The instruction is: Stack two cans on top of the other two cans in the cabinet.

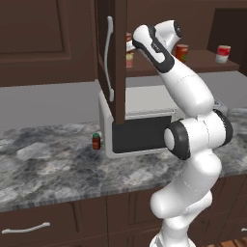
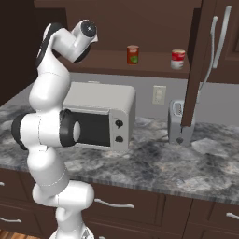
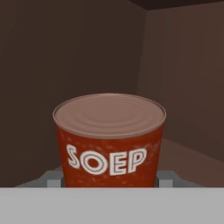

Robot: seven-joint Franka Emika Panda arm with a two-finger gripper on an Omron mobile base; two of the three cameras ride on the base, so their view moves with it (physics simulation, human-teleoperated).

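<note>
In the hand view a red-orange can point(image 3: 109, 144) marked SOEP, with a pale top, sits between my fingertips point(image 3: 53, 179); my gripper point(image 3: 110, 180) is shut on it inside the cabinet point(image 1: 116, 29). In the left base view, slivers of two red cans point(image 1: 129, 38) point(image 1: 129, 61) show one above the other past the door edge, beside my hand. Further right on the shelf stand the orange-red can point(image 1: 182, 52) point(image 2: 133, 54) with a green picture and the red can with a white band point(image 1: 223, 53) point(image 2: 178, 59), apart from each other.
The open cabinet door point(image 1: 118, 72) with its curved white handle point(image 1: 110, 58) hangs left of my arm. Below the shelf sit a microwave point(image 1: 144, 120), a toaster point(image 2: 179, 123) and a small red green-capped bottle point(image 1: 96, 141) on the marble counter point(image 1: 48, 164).
</note>
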